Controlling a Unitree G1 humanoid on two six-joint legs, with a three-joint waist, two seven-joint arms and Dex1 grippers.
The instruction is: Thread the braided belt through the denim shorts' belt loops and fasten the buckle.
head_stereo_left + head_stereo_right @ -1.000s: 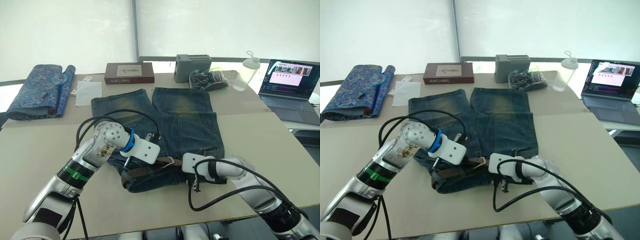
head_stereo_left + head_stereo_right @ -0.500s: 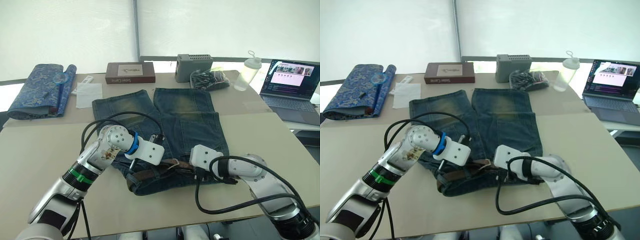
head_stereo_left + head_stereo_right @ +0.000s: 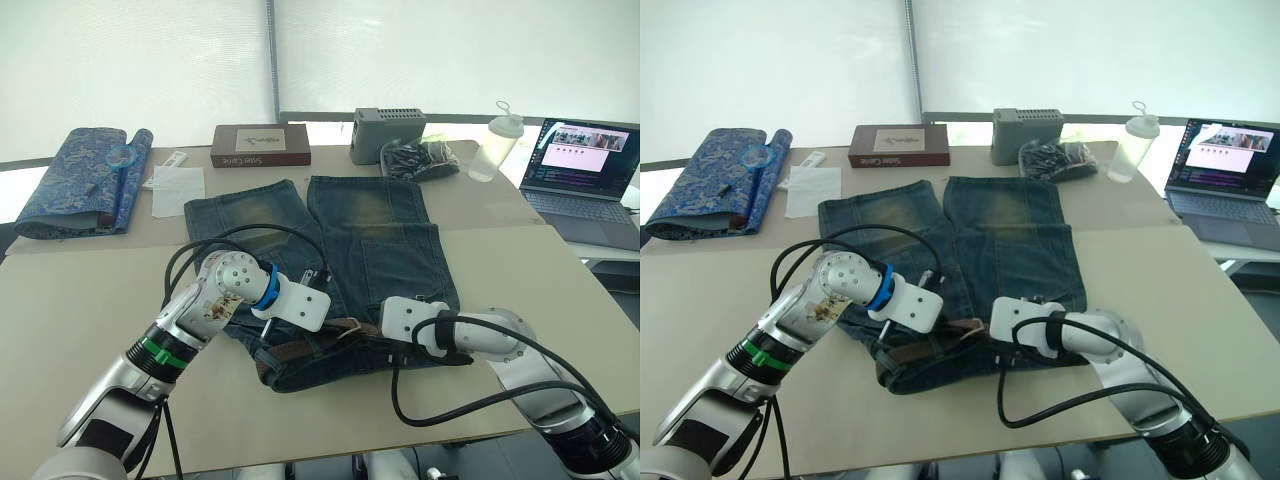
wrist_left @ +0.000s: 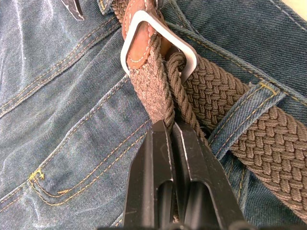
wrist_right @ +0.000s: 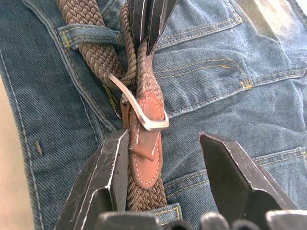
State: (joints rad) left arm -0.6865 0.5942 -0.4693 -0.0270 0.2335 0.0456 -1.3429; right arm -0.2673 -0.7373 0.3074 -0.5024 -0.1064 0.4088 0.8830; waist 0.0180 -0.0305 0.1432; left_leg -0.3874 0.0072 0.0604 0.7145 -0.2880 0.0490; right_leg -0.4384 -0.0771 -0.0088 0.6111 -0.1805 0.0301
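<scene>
Silver arms, black cables, seemingly matte black jaws

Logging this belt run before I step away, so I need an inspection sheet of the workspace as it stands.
Surface: beige table, two panels joined.
Job's things: shorts lie flat; belt runs under a loop; buckle rests on the waistband, strap through its frame.
Clutter: blue fabric roll, book, paper, grey box, dark bundle, bottle, laptop.
Grippers: left gripper shut on belt beside the buckle; right gripper open, straddling the buckle.
Cables: black arm cables loop over shorts and table.
Surroundings: white blinds.
</scene>
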